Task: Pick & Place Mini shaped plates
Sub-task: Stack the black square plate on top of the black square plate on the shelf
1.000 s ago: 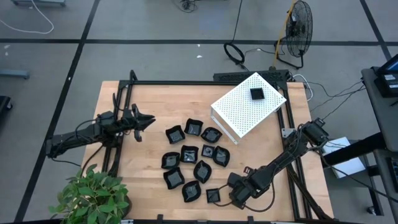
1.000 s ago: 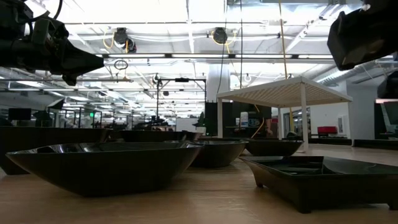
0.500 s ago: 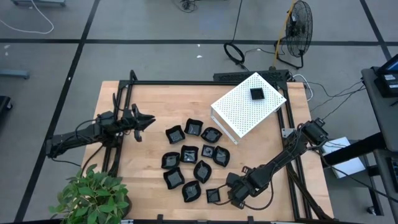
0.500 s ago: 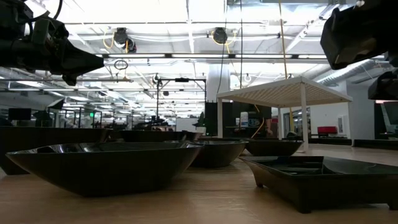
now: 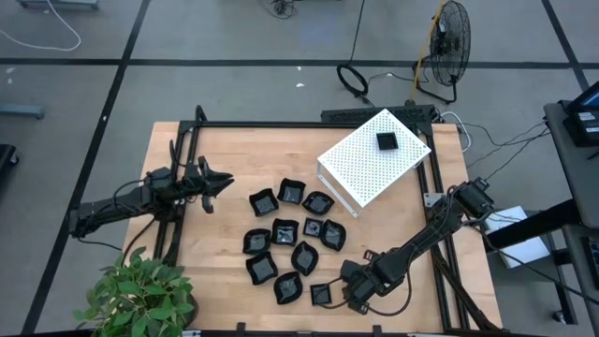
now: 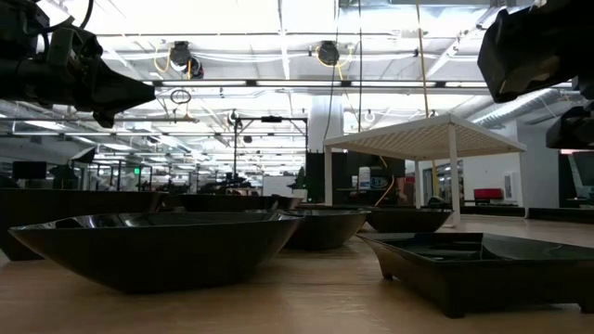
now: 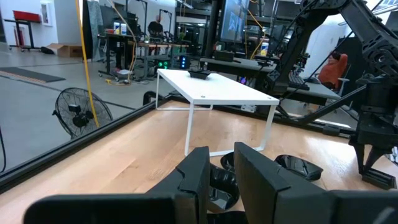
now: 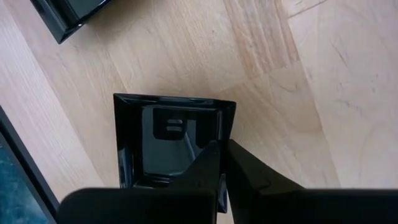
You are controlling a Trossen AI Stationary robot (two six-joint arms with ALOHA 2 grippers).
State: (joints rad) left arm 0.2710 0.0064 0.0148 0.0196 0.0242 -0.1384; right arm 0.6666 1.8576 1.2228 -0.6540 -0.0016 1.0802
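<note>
Several glossy black mini plates [image 5: 285, 232] rest on their bases in a cluster at the table's middle. One more mini plate [image 5: 387, 141] sits on top of the white perforated box [image 5: 374, 159]. A square plate [image 5: 322, 294] lies at the near edge of the cluster, and the right wrist view shows that square plate [image 8: 165, 134] straight below. My right gripper [image 5: 348, 292] hangs shut above its right rim, low over the table. My left gripper [image 5: 225, 180] waits part open, raised at the table's left side.
The white box [image 7: 211, 93] stands on thin legs at the far right of the table. A potted plant [image 5: 140, 295] overhangs the near left corner. Black frame rails [image 5: 178, 197] run along the table's left, far and right sides. Bare wood lies between the cluster and the left gripper.
My right gripper has shifted a little toward the table's left, closer over the square plate. The plates lie as before.
</note>
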